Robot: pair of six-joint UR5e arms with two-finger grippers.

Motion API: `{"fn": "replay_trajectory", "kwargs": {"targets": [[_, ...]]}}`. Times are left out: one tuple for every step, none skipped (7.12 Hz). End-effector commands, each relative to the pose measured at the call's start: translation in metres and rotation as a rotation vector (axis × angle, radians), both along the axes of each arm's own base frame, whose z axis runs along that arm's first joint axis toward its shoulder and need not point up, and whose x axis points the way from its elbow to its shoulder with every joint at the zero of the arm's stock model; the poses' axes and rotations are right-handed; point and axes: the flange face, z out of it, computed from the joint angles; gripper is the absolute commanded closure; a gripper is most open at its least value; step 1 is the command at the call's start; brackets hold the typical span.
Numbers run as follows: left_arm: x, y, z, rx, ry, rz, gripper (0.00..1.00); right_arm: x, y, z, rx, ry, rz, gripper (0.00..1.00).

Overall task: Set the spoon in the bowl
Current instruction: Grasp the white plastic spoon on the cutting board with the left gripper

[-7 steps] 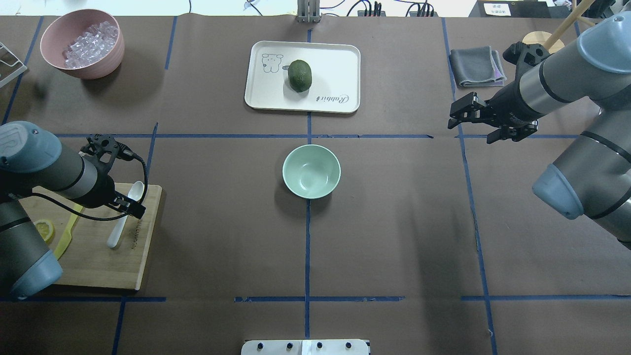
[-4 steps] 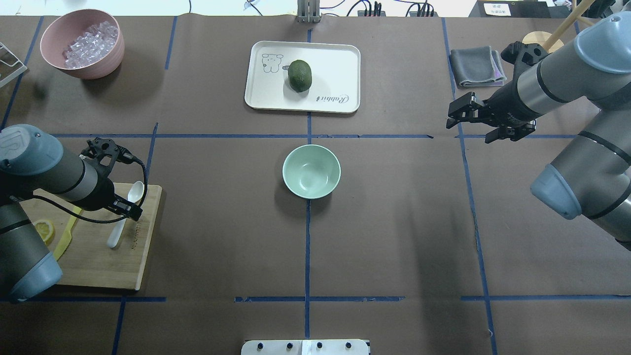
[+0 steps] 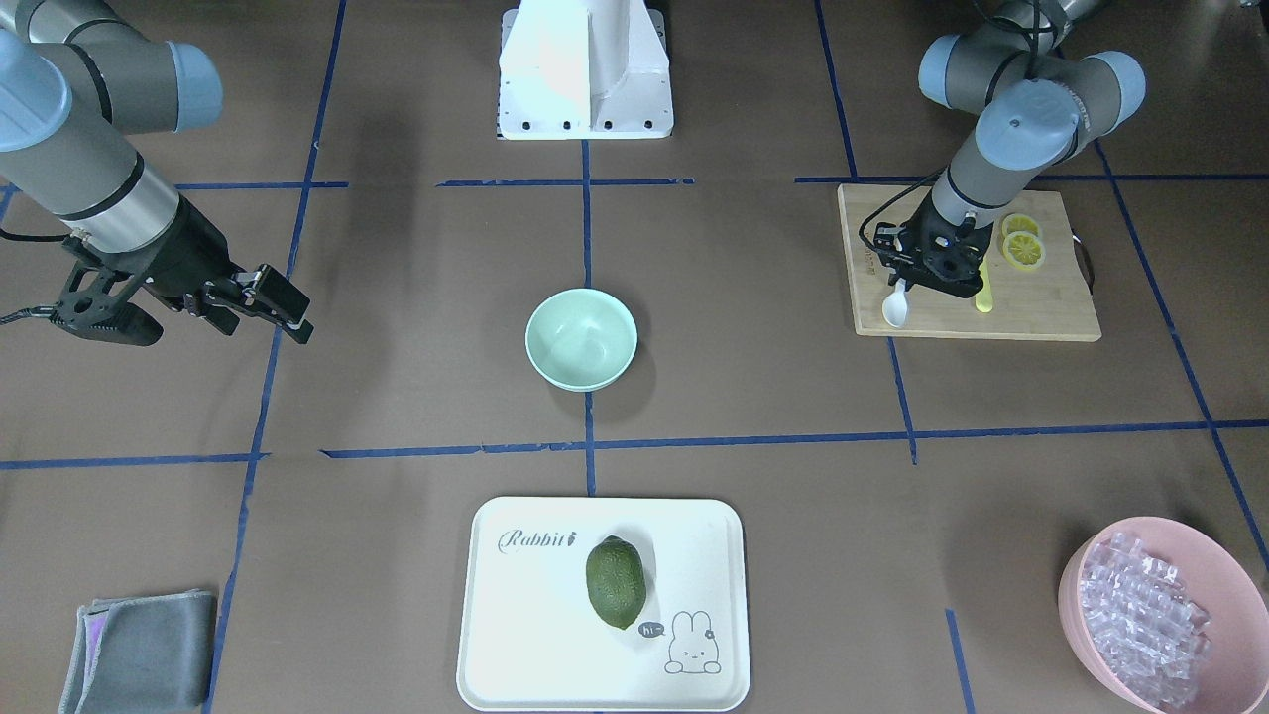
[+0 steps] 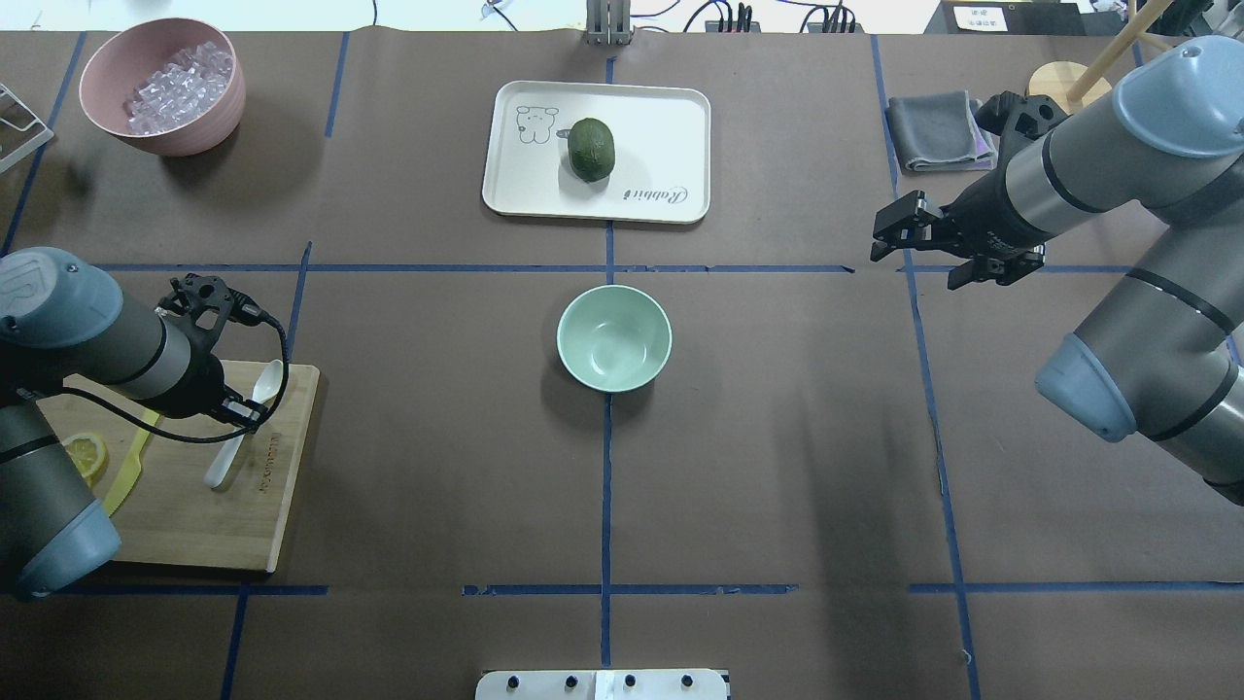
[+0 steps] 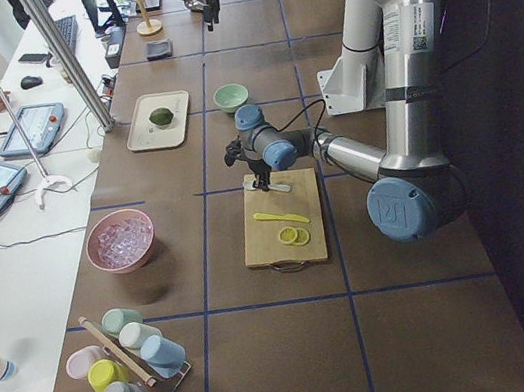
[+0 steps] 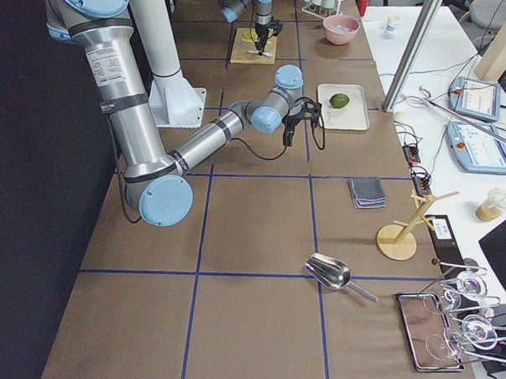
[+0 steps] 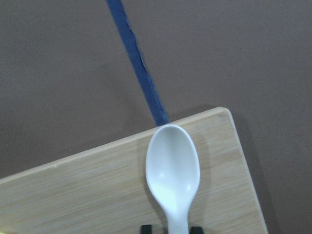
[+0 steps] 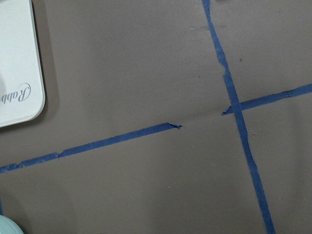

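Note:
The white spoon (image 4: 238, 437) lies on the wooden cutting board (image 4: 272, 525) at the left, scoop toward the board's far corner; its scoop is in the middle of the left wrist view (image 7: 173, 168). My left gripper (image 4: 248, 416) is low over the board, and its fingertips (image 7: 195, 229) stand close on either side of the handle. It is closing on the spoon, which still rests on the board. The mint-green bowl (image 4: 613, 337) stands empty at the table's centre, well to the spoon's right. My right gripper (image 4: 918, 255) hovers open and empty to the bowl's far right.
A yellow-green knife (image 4: 131, 467) and two lemon slices (image 4: 86, 455) share the board. A white tray (image 4: 671, 117) with a dark green fruit (image 4: 592, 149) lies behind the bowl. A pink bowl of clear cubes (image 4: 162, 86) is far left, a grey cloth (image 4: 938, 131) far right.
My left gripper has drawn in around the spoon's handle, and the handle's end has shifted a little to the left. My right gripper has drifted slightly left and to the front.

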Motion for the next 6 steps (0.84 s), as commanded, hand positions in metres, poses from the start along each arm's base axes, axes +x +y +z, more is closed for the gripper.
{"fn": "replay_trajectory", "kwargs": {"targets": [[-0.002,-0.001,-0.006,0.005,0.009,-0.008,1.00,-0.007,0.003,0.001,0.006,0.010,0.000,0.00],[-0.005,-0.001,-0.032,0.031,0.048,-0.012,1.00,-0.007,0.003,0.001,0.006,0.010,0.000,0.00],[-0.002,-0.007,-0.053,0.035,0.073,-0.034,1.00,-0.004,0.002,0.002,0.009,0.012,0.002,0.00],[0.015,-0.022,-0.100,0.058,0.108,-0.043,1.00,0.003,-0.002,0.005,0.013,0.015,0.008,0.00],[0.034,-0.033,-0.145,0.070,0.116,-0.039,1.00,0.009,-0.004,0.006,0.011,0.015,0.018,0.00],[0.051,-0.043,-0.195,0.069,0.117,-0.033,1.00,0.014,-0.006,0.007,0.009,0.017,0.027,0.00]]}}
